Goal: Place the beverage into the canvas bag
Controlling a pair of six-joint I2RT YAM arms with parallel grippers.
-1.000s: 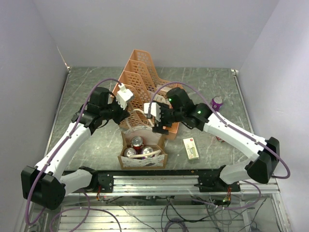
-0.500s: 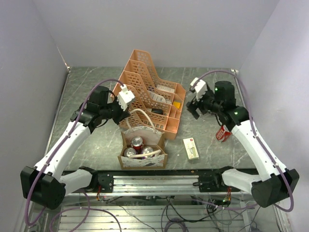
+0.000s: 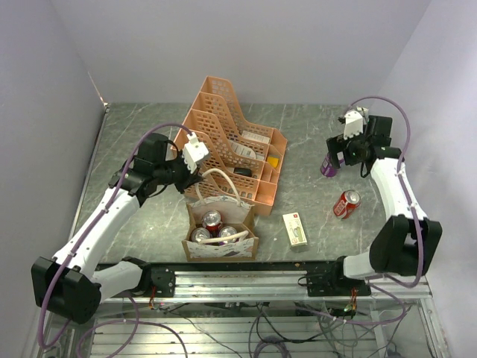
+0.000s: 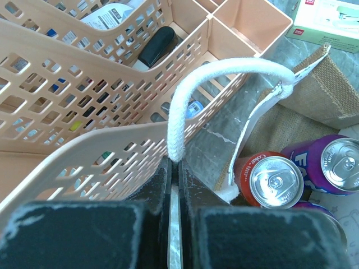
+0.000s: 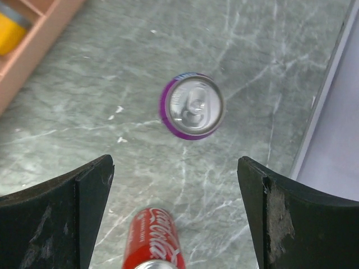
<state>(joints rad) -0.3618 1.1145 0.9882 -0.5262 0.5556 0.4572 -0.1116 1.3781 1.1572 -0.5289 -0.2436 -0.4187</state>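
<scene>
The canvas bag [image 3: 220,249] stands at the near middle of the tabletop [image 3: 313,127], just in front of the peach lattice organizer [image 3: 223,123], with its mouth open upward. Three cans stand upright inside it. The left wrist view shows a red one [image 4: 269,180] beside a purple one [image 4: 331,167], while the third shows only as a sliver at the edge. The left hand [image 4: 174,168] has its fingers pressed tight together on one rope handle [image 4: 224,72] of the bag. It pinches the cord where it loops up from the bag. The other handle [image 3: 232,237] lies slack across the cans. Far over on the right side of the tabletop, the right hand [image 5: 175,182] hangs with its fingers spread wide and nothing between them. It points down at an upright purple can [image 5: 192,106], which stands on the bare stone near the right edge. Seen from that wrist, the can sits beyond the fingertips rather than between them; whether the hand is level with it or above it I cannot tell. A red can [image 3: 346,203] stands upright nearer the arm bases, apart from the purple one. A small white box [image 3: 295,228] lies flat between that red can and the bag.
</scene>
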